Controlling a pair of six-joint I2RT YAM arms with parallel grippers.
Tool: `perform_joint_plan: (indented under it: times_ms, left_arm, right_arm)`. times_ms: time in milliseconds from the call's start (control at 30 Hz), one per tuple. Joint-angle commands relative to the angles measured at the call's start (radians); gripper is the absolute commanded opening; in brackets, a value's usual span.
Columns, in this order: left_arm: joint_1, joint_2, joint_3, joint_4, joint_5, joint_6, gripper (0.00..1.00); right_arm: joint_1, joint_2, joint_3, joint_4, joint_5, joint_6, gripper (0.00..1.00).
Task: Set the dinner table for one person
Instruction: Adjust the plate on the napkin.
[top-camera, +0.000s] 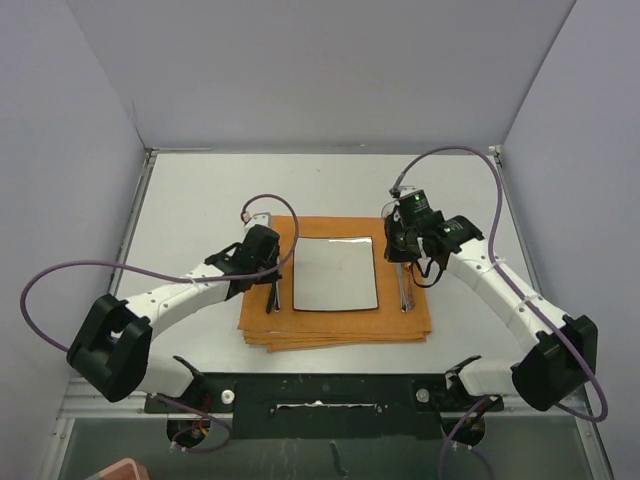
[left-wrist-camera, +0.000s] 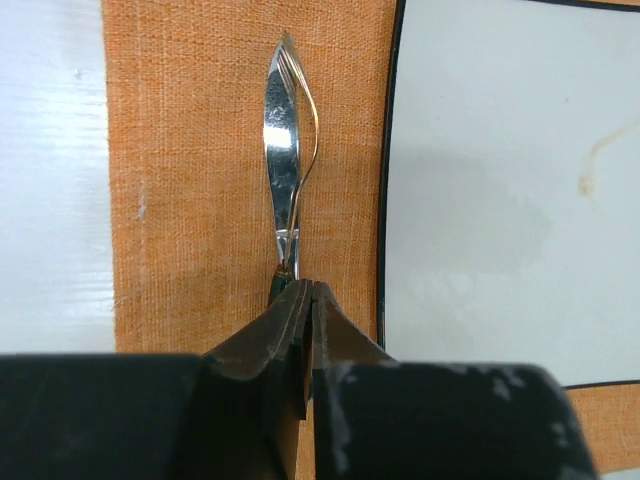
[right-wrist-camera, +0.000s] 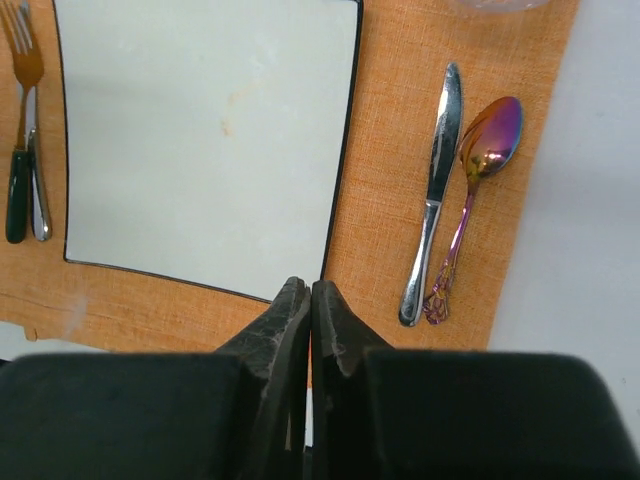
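Two tools hang over the setting, each with its fingers pressed together and nothing between them. The left tool (left-wrist-camera: 310, 288) has only a thin slit between its fingers, and its tips sit over the dark green handle end of a fork (left-wrist-camera: 283, 150). The fork lies on an orange cloth (top-camera: 320, 328) just left of the plate. The right tool (right-wrist-camera: 310, 288) hangs over the right side of the cloth, near the knife.

The cloth is folded, its layers showing along the near edge. A square white plate (top-camera: 335, 272) with a thin black rim rests at its middle, with a faint brownish mark on its surface. Right of the plate, a silver knife (right-wrist-camera: 435, 190) and a purple-sheened spoon (right-wrist-camera: 495, 135) lie just beside each other, the spoon on the outside.

Under it all, the white table (top-camera: 200, 200) reaches left, right and far beyond the cloth.
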Motion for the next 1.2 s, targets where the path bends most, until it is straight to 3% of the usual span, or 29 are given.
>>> perform_joint_plan:
  times_ms: [0, 467, 1167]
  left_arm:
    - [0.018, 0.116, 0.088, 0.033, 0.083, 0.010, 0.00]
    - [-0.007, 0.355, 0.270, 0.040, 0.091, 0.095, 0.00]
    - [0.003, 0.335, 0.285, -0.017, -0.026, 0.117, 0.00]
  right_arm:
    - [0.007, -0.103, 0.039, 0.008, 0.048, -0.055, 0.00]
    - [0.006, -0.186, 0.026, -0.036, 0.052, -0.103, 0.00]
    - [0.005, -0.171, 0.032, -0.056, 0.045, -0.106, 0.00]
